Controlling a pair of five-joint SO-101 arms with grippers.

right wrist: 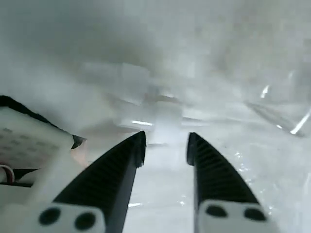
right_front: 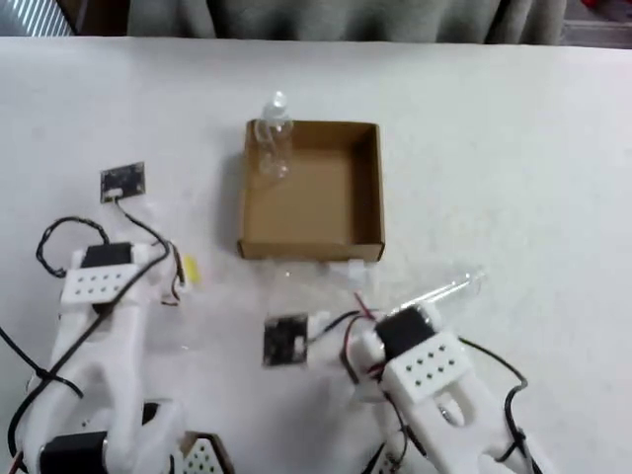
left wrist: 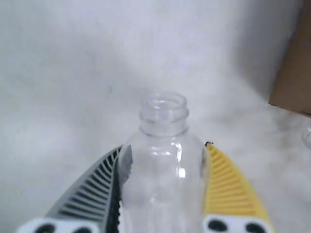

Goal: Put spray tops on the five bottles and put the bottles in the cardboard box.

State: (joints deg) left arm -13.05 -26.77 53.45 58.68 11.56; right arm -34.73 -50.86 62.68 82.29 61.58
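A clear bottle (left wrist: 163, 170) with no top stands between the grey and yellow fingers of my left gripper (left wrist: 165, 146), which is shut on it; the yellow finger (right_front: 188, 272) sits left of the cardboard box (right_front: 367, 188). A bottle with a spray top (right_front: 274, 138) is at the box's far left corner. My right gripper (right wrist: 165, 138) is open, with a white spray top (right wrist: 160, 114) just beyond its tips on the table, nearer me than the spray top (right_front: 341, 269) by the box's near wall. Another clear bottle (right_front: 449, 291) lies beside the right arm.
The box's brown edge (left wrist: 296, 73) lies to one side of the held bottle. Small camera boards on cables sit at the left (right_front: 123, 181) and in front of the box (right_front: 286, 341). The white table (right_front: 513, 148) stretches out to the right and far side.
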